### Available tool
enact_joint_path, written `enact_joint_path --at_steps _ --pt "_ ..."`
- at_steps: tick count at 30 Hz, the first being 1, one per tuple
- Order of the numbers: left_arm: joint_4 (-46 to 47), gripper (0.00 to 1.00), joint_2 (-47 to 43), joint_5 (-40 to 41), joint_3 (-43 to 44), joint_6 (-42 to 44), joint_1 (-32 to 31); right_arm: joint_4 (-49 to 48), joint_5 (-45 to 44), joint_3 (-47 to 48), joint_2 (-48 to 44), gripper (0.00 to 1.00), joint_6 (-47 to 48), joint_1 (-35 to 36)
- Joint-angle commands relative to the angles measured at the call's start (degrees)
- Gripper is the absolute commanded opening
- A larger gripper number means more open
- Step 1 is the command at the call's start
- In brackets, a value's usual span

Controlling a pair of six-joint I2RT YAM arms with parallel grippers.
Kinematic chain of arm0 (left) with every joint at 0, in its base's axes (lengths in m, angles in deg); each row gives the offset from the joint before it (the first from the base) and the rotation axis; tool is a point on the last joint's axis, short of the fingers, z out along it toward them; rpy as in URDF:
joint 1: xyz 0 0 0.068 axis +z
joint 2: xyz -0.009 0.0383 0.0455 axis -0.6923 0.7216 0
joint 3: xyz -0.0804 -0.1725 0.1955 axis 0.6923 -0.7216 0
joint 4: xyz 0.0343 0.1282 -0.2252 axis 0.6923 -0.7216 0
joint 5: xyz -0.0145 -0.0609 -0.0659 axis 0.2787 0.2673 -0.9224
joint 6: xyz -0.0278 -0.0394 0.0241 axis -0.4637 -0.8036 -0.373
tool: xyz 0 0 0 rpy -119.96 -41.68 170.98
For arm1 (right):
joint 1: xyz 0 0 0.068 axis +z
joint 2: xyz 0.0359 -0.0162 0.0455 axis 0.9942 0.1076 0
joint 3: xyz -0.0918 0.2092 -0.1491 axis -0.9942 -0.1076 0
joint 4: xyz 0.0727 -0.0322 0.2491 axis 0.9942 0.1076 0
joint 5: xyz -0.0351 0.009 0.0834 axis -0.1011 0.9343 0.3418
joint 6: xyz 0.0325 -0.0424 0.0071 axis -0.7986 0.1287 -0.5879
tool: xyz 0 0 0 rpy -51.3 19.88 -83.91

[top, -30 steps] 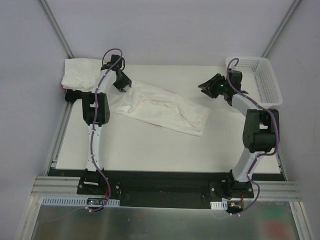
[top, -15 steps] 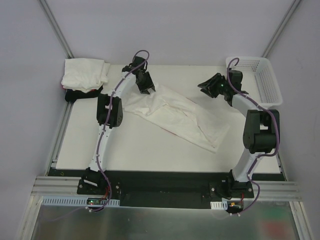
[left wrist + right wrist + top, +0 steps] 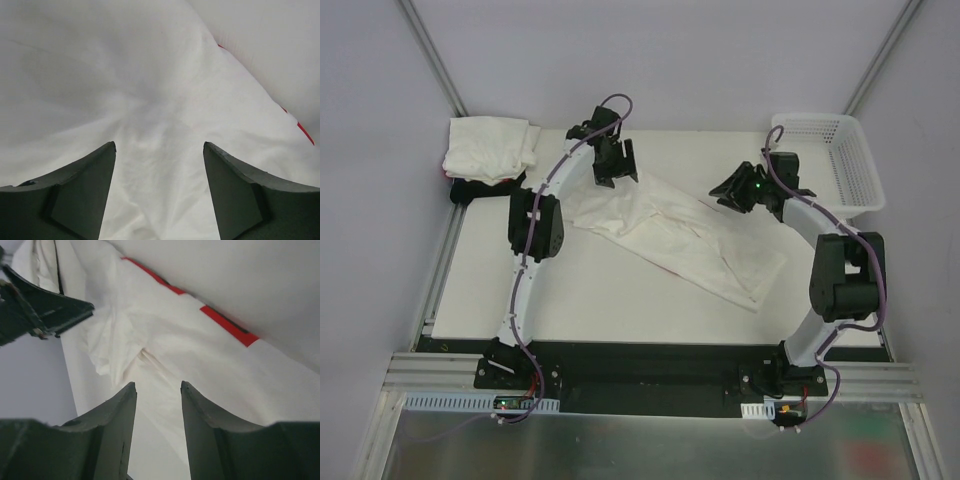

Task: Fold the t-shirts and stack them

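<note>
A white t-shirt (image 3: pixel 670 232) lies crumpled in a long diagonal band across the middle of the table. My left gripper (image 3: pixel 616 172) hovers open over its back left end, with wrinkled white cloth (image 3: pixel 150 90) between and below the fingers and nothing held. My right gripper (image 3: pixel 728 194) is open and empty just above the shirt's back right edge (image 3: pixel 190 340). Red strips (image 3: pixel 227 325) show along that edge. A stack of folded white shirts (image 3: pixel 488 148) sits at the back left corner on a black shirt (image 3: pixel 470 188).
A white mesh basket (image 3: pixel 840 160) stands at the back right, just behind the right arm. The left gripper's dark fingers (image 3: pixel 47 310) show at the left of the right wrist view. The table edge (image 3: pixel 440 300) runs along the left rail.
My left arm swung right from beside the stack, and the white shirt shifted right with it. My right gripper moved slightly toward the front.
</note>
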Motion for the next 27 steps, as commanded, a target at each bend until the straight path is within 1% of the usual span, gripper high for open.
enact_joint_path --at_steps 1,3,4,5,7,9,11,12,13,14,15,16,18,20,23,27 --pt "-1.18 0.7 -12.36 3.41 -3.67 1.63 0.79 6.55 -2.02 -1.31 -3.05 0.45 6.52 6.12" --pt "-0.92 0.7 -16.57 4.2 -5.69 1.54 0.44 6.99 -1.86 0.62 0.71 0.45 6.7 7.28" --pt "-0.83 0.7 -17.9 4.99 -8.13 0.93 0.35 7.51 -1.51 3.67 2.39 0.45 6.7 8.42" --pt "-0.66 0.7 -19.13 7.96 -9.55 0.57 0.52 8.13 -1.16 5.88 3.97 0.45 6.53 8.86" --pt "-0.66 0.69 -22.56 11.93 -14.82 -1.87 0.87 9.36 -1.15 11.14 8.81 0.45 6.0 10.26" --pt "0.57 0.68 -25.36 13.6 -20.86 -3.38 1.58 9.19 -0.72 14.06 13.19 0.45 5.38 10.97" --pt "1.1 0.65 -26.78 14.14 -24.75 -6.28 1.58 9.19 -0.54 18.18 15.75 0.45 4.59 11.42" --pt "2.23 0.63 -28.18 14.31 -28.95 -7.15 1.58 8.4 -0.54 19.42 18.03 0.45 4.07 11.33" --pt "3.03 0.62 -28.89 14.58 -31.34 -8.73 1.58 8.57 -0.28 20.74 19.09 0.44 3.89 11.41" --pt "4.25 0.6 -30.2 14.58 -33.71 -9.09 1.58 8.83 -0.01 23.89 20.15 0.45 4.15 11.33" --pt "6.53 0.59 -30.56 15.36 -37.56 -9.36 1.84 9.97 0.43 25.4 21.99 0.45 4.24 11.24" --pt "7.16 0.58 -30.65 16.07 -39.08 -10.32 2.02 10.76 0.52 26.63 22.61 0.44 4.24 10.72" --pt "8.13 0.58 -29.17 15.2 -40.93 -10.41 2.98 10.95 0.96 27.87 22.28 0.44 4.33 10.01" --pt "8.4 0.57 -27.5 13.01 -41.29 -11.38 5.17 11.03 0.34 27.18 20.96 0.44 4.68 8.96" --pt "9.1 0.56 -24.43 12.65 -41.21 -11.73 7.11 10.33 -0.53 24.1 15.96 0.44 5.82 7.46" --pt "9.37 0.56 -21.43 12.56 -38.14 -11.03 7.82 9.81 -0.98 20.32 11.64 0.44 6.17 6.06"
